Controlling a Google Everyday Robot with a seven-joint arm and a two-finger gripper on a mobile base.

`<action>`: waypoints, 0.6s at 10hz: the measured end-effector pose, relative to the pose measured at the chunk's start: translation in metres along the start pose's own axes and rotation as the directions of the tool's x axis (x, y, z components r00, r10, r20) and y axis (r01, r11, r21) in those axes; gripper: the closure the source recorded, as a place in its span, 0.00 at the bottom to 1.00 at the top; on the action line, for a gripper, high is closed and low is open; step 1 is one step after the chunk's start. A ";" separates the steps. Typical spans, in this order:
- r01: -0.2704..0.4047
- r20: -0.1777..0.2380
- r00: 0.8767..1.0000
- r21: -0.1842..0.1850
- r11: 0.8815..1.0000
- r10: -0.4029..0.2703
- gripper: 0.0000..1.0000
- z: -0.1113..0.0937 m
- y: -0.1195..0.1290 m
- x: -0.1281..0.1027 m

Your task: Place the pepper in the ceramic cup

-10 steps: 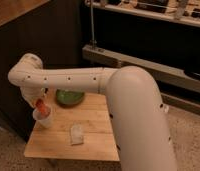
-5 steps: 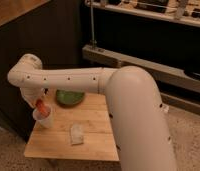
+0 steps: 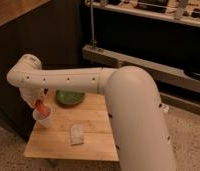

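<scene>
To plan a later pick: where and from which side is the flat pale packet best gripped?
Probably from straight above, closing across its two long edges: the packet lies flat on the wooden table, so its sides offer little height. The pincer is over the ceramic cup, left of the packet in the view.

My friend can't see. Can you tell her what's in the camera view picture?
A white robot arm reaches across a small wooden table, its gripper just above a whitish cup, with an orange-red pepper at the cup's mouth. A green bowl sits behind the cup, and a flat pale packet lies nearer the front.
</scene>
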State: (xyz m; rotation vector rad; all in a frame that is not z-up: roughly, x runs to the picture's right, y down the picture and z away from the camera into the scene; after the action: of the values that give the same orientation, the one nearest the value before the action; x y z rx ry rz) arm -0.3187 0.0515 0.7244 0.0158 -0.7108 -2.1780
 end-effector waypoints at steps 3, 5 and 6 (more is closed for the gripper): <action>0.000 0.001 1.000 0.001 1.000 0.000 0.77 0.001 -0.001 0.000; 0.001 0.001 1.000 0.002 1.000 -0.001 0.77 0.001 -0.002 0.000; 0.001 0.002 1.000 0.002 1.000 -0.001 0.77 0.002 -0.002 0.000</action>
State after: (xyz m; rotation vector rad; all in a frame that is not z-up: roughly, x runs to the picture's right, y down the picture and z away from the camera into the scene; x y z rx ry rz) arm -0.3206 0.0532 0.7247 0.0148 -0.7146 -2.1789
